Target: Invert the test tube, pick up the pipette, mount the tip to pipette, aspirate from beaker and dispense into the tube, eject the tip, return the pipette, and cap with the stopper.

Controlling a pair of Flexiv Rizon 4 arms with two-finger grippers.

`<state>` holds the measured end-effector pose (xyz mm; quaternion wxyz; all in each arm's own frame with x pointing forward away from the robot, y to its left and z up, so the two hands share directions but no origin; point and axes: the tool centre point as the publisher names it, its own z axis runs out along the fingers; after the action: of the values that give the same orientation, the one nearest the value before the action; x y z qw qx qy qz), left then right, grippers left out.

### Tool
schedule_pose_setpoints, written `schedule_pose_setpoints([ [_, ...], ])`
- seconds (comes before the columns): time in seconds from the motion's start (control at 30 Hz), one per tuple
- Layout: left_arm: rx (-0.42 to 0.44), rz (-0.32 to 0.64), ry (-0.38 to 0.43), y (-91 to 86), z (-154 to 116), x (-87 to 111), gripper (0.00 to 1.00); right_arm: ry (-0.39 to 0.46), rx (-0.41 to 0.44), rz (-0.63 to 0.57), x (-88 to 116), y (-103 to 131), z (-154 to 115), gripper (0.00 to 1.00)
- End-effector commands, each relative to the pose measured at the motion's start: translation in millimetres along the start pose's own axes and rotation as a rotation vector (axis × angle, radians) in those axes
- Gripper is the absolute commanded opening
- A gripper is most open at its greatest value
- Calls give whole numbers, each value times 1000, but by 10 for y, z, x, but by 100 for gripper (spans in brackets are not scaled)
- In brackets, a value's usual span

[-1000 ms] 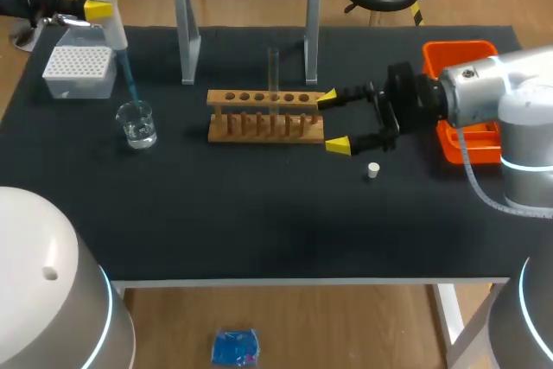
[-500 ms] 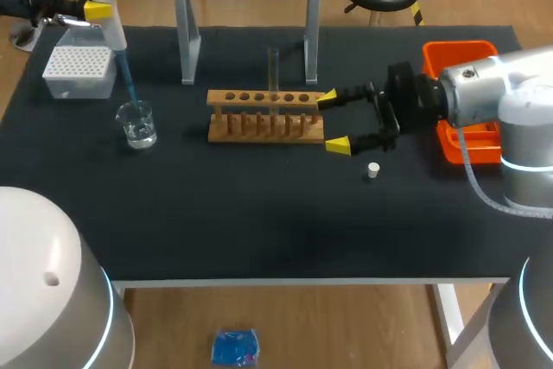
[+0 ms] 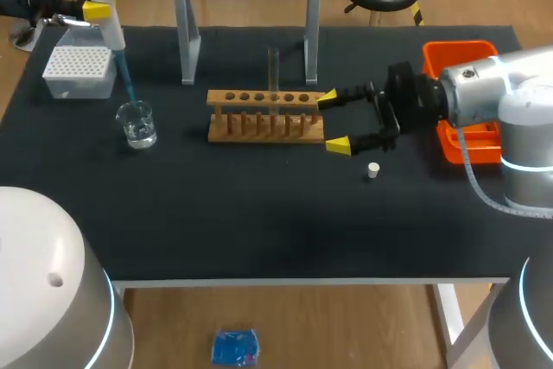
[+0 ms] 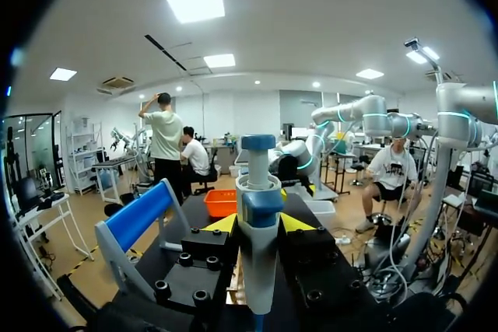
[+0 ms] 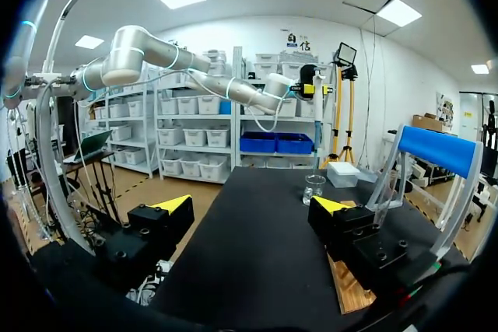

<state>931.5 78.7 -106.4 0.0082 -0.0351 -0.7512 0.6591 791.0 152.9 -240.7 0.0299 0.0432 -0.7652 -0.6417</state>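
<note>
Stopper [image 3: 373, 170]: small and white, loose on the bench [image 3: 259, 222], at five o'clock of the right gripper, near it but apart.
Right gripper [image 3: 333, 121]: spread wide and holding nothing, just beside the rack's three o'clock end. I cannot tell if a finger touches the wood.
Rack [image 3: 265, 116]: wooden, mid-bench, lying nine to three.
Test tube [image 3: 273, 71]: upright in a rack hole toward the three o'clock end, with no stopper on it.
Beaker [image 3: 136, 124]: at nine o'clock of the rack, well apart, with clear liquid in the bottom.
Pipette [image 3: 108, 15]: held above the beaker, toward eleven o'clock, with its blue tip slanting down into the beaker's mouth. Whether it meets the liquid is too fine to see.
Left gripper [image 4: 258, 225]: clamped on the pipette's body from both sides.
Tip box [image 3: 79, 71]: at eleven o'clock of the beaker, near it.
Step, as I judge it: aspiration.
Risk: the slanted tip could catch the rim on a sideways lift and topple the light beaker.
Risk: the tube's mouth is narrow, so a small aiming error would dispense onto the rack.
Risk: the right gripper sits close enough to nudge the rack, and the stopper could roll.
</note>
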Motion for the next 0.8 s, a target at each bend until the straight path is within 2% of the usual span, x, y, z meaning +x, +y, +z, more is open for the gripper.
schedule_pose_setpoints([
  [0.03, 0, 2, -1, 1, 4, 0, 0, 1, 1, 0, 5, 6, -13, 100],
  [0.43, 0, 2, -1, 1, 4, 0, 0, 1, 1, 0, 5, 6, -13, 100],
  [0.47, 0, 2, -1, 1, 4, 0, 0, -37, 28, 6, 2, 0, 44, 100],
  [0.67, 0, 2, -1, 1, 4, 0, 0, -107, 76, 56, 4, -29, 347, 100],
  [0.8, 0, 2, -1, 1, 4, 0, 0, -160, 151, 65, -29, -72, 582, 100],
])
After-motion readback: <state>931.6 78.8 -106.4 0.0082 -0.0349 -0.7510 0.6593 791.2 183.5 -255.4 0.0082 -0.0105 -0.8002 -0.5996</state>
